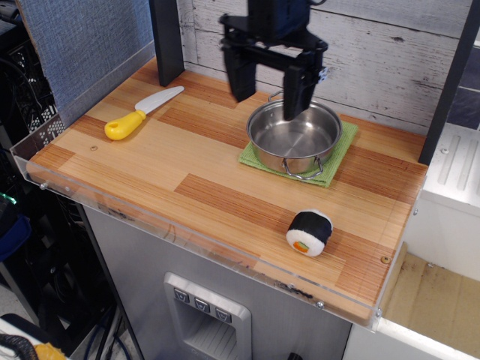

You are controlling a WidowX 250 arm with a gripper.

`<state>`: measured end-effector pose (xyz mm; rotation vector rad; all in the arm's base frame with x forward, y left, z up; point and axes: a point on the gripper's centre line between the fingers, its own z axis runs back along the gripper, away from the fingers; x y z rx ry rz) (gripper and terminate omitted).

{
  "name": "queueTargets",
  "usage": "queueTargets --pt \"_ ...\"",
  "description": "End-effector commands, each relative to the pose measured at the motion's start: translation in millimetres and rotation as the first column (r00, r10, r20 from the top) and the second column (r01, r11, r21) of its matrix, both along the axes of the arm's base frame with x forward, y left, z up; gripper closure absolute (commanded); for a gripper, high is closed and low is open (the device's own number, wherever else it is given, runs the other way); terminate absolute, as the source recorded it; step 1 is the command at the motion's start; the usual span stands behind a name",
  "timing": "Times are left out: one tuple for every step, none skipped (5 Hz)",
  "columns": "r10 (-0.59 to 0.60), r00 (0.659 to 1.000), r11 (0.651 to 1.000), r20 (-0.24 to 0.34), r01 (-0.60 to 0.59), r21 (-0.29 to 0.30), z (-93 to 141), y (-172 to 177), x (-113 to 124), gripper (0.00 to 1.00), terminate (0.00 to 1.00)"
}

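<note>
My black gripper [268, 96] hangs open above the back of the wooden table, its two fingers spread wide with nothing between them. Its right finger [295, 94] reaches down over the far rim of a steel pot [294, 136], which stands empty on a green cloth [335, 159]. The left finger hangs just left of the pot. A toy sushi roll [309, 231] lies on its side near the front right edge, well apart from the gripper. A yellow-handled toy knife [141, 113] with a white blade lies at the back left.
A dark post [166, 41] stands at the back left, another post [448, 86] at the right. A clear plastic lip [187, 229] runs along the table's front edge. A whitewashed plank wall closes the back.
</note>
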<state>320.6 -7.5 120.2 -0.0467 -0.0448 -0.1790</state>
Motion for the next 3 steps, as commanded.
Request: queueTargets --pt "0.064 0.998 0.996 0.009 -0.064 0.063 14.9 8.5 -16.5 0.0 0.0" --pt "0.064 0.998 0.996 0.009 -0.064 0.063 14.9 8.5 -16.5 0.0 0.0" --pt "0.064 0.998 0.996 0.009 -0.064 0.063 14.9 8.5 -16.5 0.0 1.0"
